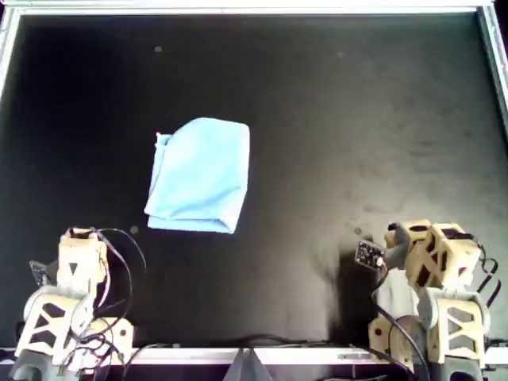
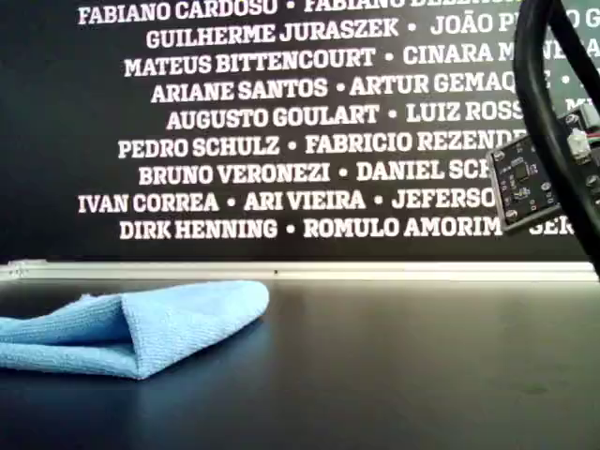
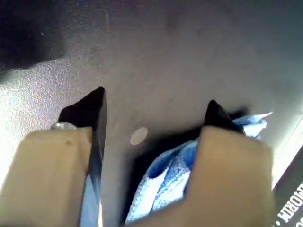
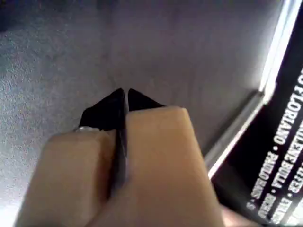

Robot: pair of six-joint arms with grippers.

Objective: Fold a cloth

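Observation:
The light-blue cloth [image 1: 198, 175] lies folded over on the black table, left of centre in the overhead view, with its rounded fold toward the far side. The exterior view shows the cloth [image 2: 131, 328] low at its left, layers stacked. My left gripper [image 3: 154, 106] is open with nothing between its fingers; a part of the cloth [image 3: 165, 175] shows beyond it, apart from the tips. The left arm [image 1: 79, 262] sits at the overhead view's lower left, short of the cloth. My right gripper [image 4: 125, 94] is shut on nothing, over bare table. The right arm [image 1: 436, 254] sits at the overhead view's lower right.
A metal rim [image 1: 246, 9] borders the black table [image 1: 357, 119]. Behind it stands a dark wall with white names [image 2: 281, 122]. A small circuit board [image 2: 525, 178] and a black cable [image 2: 553, 131] hang at the exterior view's right. A small pale spot [image 3: 138, 136] marks the table.

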